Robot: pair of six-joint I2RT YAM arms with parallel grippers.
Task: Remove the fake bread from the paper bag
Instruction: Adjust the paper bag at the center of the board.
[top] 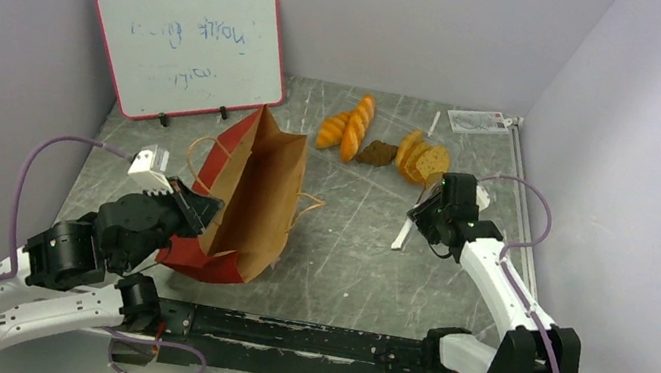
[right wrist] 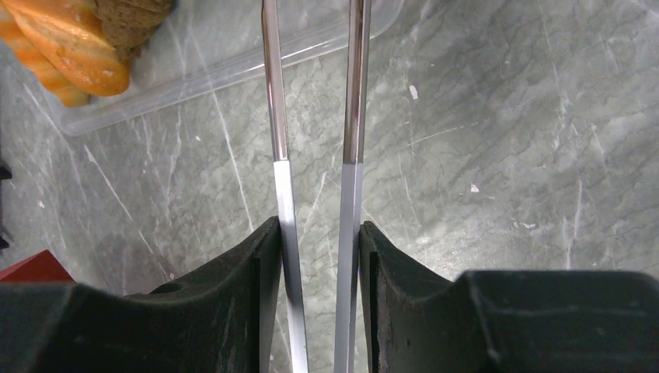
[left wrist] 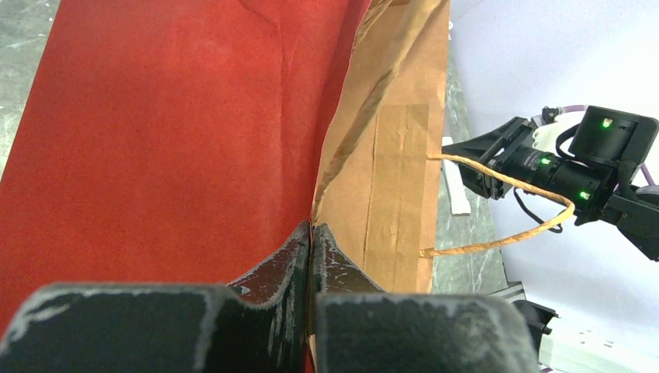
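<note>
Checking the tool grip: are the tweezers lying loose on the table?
No, the tweezers sit clamped between the jaws of the right gripper.

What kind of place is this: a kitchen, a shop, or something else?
Probably a robot test booth in a lab: plain walls enclose a small stone-patterned table, the left arm and right arm are bolted at its near edge, and a whiteboard leans behind.

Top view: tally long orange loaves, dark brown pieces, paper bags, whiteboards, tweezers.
long orange loaves: 2
dark brown piece: 1
paper bag: 1
whiteboard: 1
tweezers: 1
Total: 6
</note>
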